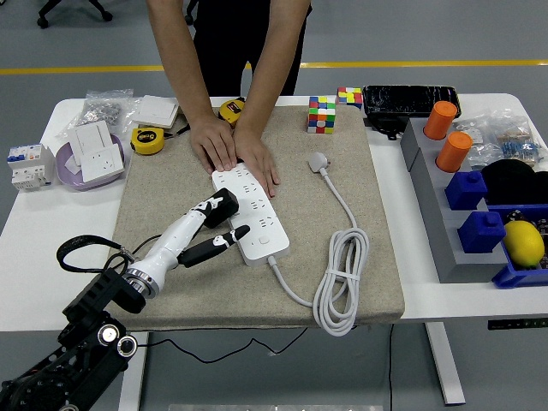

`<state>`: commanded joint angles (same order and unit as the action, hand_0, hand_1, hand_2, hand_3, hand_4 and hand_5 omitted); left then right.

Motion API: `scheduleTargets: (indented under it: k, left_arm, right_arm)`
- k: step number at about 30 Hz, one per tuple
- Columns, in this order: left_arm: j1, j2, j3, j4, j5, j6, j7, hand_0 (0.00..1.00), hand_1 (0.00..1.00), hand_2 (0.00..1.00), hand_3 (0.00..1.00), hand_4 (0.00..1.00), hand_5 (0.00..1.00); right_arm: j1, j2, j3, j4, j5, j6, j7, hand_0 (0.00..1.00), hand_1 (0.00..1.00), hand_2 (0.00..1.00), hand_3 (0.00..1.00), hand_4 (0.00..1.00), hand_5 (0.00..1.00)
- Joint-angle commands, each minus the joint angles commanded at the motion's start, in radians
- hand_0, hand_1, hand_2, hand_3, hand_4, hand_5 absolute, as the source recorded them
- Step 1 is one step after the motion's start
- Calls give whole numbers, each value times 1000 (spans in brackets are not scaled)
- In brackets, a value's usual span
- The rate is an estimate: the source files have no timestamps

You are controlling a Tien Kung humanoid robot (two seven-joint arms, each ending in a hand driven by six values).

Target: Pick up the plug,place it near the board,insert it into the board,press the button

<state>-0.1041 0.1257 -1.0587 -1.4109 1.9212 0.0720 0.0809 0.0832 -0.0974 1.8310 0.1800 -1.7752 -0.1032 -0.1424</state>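
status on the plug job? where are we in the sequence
Done: nothing that shows yet; the black plug is by the white power strip, and the left hand is open at it, at the strip's left edge. In hand: picking up the plug; whether the prongs are seated can't be told from this view. Left: inserting it, if they aren't, and pressing the button at the strip's near end. A person's hands press on the strip's far end.

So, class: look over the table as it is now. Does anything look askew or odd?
The power strip lies at a slant across the mat, and a person's hands press on its far end. The left hand is open at a black plug at the strip's left edge. The strip's own plug lies loose on the mat.
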Motion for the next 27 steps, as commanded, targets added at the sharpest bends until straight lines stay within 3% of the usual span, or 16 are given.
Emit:
scheduleTargets:
  k: [19,27]
  left_arm:
    - [-19,15,33,-37,188,-11,39,998,998,953,939,998,998]
    - [-32,20,54,-56,224,-18,52,998,998,949,938,998,998]
  right_arm:
    - [0,-3,-8,0,3,0,0,860,845,823,858,998,998]
    - [0,-2,-6,0,1,0,-1,861,845,824,858,998,998]
